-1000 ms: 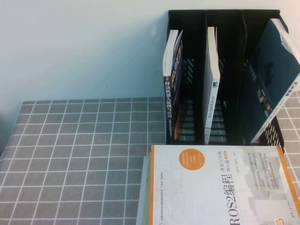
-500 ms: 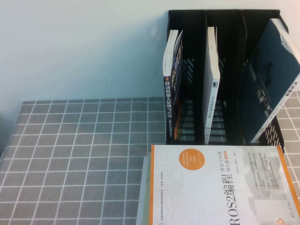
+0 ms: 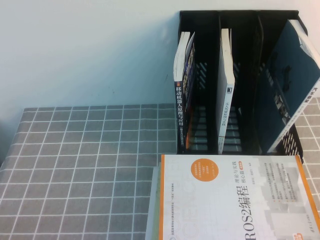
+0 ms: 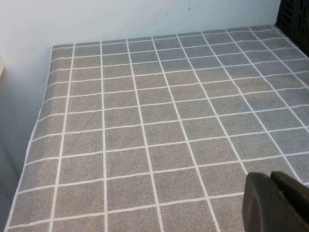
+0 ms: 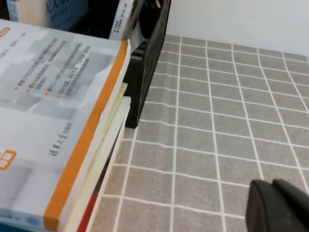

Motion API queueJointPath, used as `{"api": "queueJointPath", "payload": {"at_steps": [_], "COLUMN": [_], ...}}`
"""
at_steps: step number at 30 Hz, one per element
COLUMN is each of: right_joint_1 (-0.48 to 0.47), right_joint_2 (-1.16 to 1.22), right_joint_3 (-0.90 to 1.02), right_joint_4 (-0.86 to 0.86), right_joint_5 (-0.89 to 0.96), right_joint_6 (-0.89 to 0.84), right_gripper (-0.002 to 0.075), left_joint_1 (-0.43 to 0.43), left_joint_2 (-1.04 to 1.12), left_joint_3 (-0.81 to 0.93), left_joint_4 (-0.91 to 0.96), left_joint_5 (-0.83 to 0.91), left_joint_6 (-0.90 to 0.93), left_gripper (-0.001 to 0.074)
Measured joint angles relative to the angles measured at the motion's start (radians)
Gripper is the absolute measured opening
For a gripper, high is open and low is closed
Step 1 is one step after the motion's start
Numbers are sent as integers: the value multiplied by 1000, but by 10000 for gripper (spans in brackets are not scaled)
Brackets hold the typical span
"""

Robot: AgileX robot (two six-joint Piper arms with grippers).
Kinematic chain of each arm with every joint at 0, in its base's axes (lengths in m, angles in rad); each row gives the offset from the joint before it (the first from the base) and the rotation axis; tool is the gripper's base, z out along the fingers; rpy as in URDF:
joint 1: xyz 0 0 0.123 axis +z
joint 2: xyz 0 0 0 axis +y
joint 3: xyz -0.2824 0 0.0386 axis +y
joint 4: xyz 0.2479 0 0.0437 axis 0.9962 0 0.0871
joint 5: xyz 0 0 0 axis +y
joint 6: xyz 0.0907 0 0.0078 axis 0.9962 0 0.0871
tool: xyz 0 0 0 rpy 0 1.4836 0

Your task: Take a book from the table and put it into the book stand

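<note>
The large white paperback with orange edge strips and grey "ROS2" title (image 3: 235, 200) lay flat at the near right of the grey cloth-covered table with thin white grid lines (image 3: 80, 165), topmost on a small stack of other books (image 5: 104, 179). Its far edge sat just in front of the black plastic book stand with slotted mesh walls (image 3: 240, 30), whose three upright compartments each already held one book. The paperback's long axis appeared to run left to right, though its near part was cut off from view.

The left tool (image 4: 277, 203) hovered over bare cloth on the left side, its fingers pressed together and holding nothing, well apart from the paperback. The right tool (image 5: 280, 205) hovered low over the cloth to the right of the stack, near the paperback's orange-edged side; its fingers seemed together and empty. The right arm was judged the nearer, with the paperback lying to its left.
</note>
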Motion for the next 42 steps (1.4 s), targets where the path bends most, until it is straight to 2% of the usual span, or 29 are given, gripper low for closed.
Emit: {"api": "queueJointPath", "payload": {"at_steps": [29, 35, 42], "right_joint_1": [0, 0, 0], "right_joint_2": [0, 0, 0], "right_joint_3": [-1, 5, 5], "right_joint_4": [0, 61, 117], "right_joint_5": [0, -89, -314], "right_joint_6": [0, 0, -38], "right_gripper": [-3, -3, -3], "left_joint_1": [0, 0, 0], "left_joint_2": [0, 0, 0], "left_joint_3": [0, 4, 4], "left_joint_4": [0, 0, 2], "left_joint_5": [-12, -121, -485], "left_joint_6": [3, 3, 3], "left_gripper": [-3, -3, -3]}}
